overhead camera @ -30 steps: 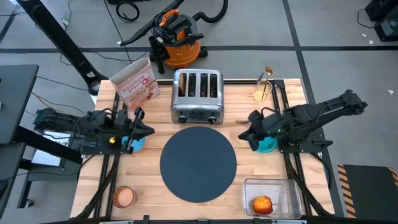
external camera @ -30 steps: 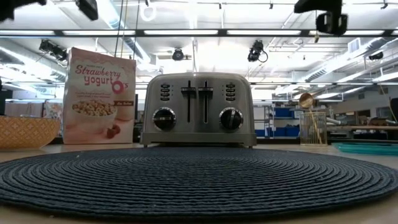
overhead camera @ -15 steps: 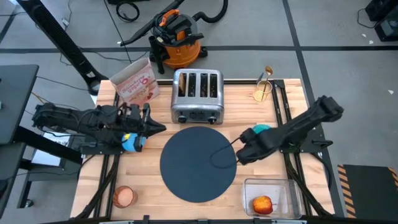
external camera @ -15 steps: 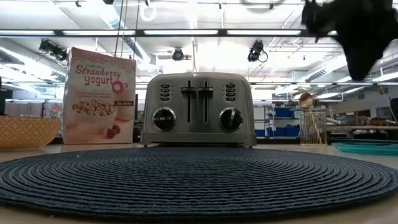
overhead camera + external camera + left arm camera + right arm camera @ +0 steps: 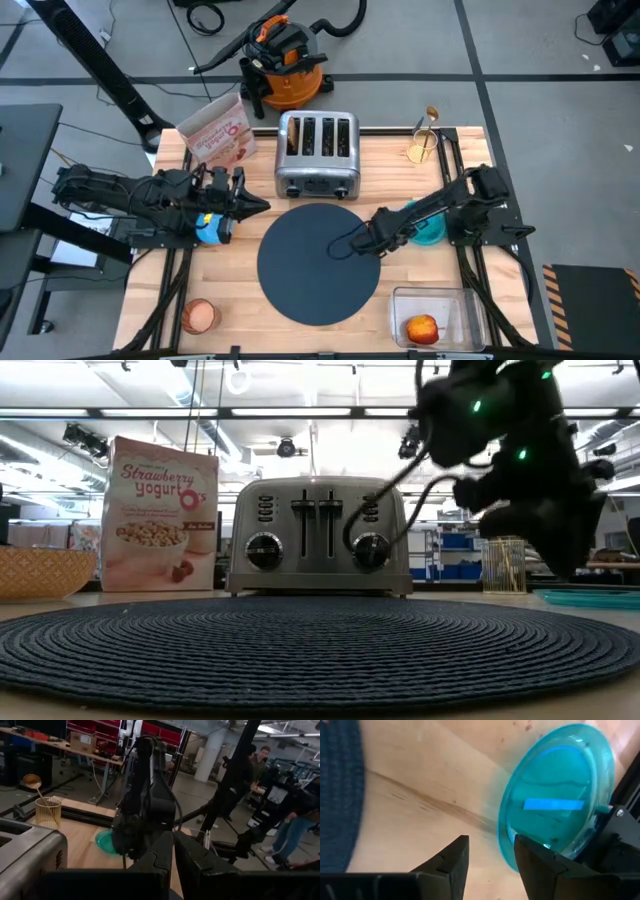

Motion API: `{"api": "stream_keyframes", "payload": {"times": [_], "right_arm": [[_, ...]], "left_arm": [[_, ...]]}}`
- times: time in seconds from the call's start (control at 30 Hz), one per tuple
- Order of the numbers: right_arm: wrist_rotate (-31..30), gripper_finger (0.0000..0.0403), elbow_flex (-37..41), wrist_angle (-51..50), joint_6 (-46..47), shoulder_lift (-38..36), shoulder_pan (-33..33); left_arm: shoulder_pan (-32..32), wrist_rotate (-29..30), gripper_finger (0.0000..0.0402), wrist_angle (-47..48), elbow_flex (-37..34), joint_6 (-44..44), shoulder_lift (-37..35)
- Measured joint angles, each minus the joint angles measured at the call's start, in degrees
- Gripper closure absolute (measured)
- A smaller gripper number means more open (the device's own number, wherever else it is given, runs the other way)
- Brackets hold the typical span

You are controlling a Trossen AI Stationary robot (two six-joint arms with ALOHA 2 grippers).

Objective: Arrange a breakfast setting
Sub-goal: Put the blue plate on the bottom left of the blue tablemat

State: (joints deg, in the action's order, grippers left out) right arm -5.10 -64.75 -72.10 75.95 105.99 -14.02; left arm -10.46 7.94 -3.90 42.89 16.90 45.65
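The left fingers (image 5: 262, 205), near the desk's left edge with the blue bowl (image 5: 210, 230) beneath that arm, look nearly closed on nothing. The mat (image 5: 318, 262) lies mid-desk. The right fingers (image 5: 490, 855), parted and empty, hover at the mat's right rim; the blue plate (image 5: 555, 795) lies just ahead toward the desk's right edge, so the right arm is nearer it

Right gripper (image 5: 377, 238) now lower, over mat (image 5: 318, 263) edge
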Motion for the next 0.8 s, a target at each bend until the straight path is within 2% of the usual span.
{"api": "stream_keyframes", "payload": {"times": [0.2, 0.43, 0.8], "right_arm": [[1.83, 0.0249, 0.02, -0.56, -3.57, 4.28, 2.40], [2.32, 0.0262, 0.24, -1.42, -7.09, 5.44, 4.75], [6.32, 0.0350, 1.42, 1.52, -12.10, 5.44, 8.70]], "left_arm": [[0.39, 0.11, 0.0374, -0.66, -0.02, -0.83, 0.00], [0.35, 0.16, 0.0374, -0.94, -0.02, -1.45, 0.00], [0.35, 0.20, 0.0374, -0.81, -0.02, -1.15, 0.00]]}}
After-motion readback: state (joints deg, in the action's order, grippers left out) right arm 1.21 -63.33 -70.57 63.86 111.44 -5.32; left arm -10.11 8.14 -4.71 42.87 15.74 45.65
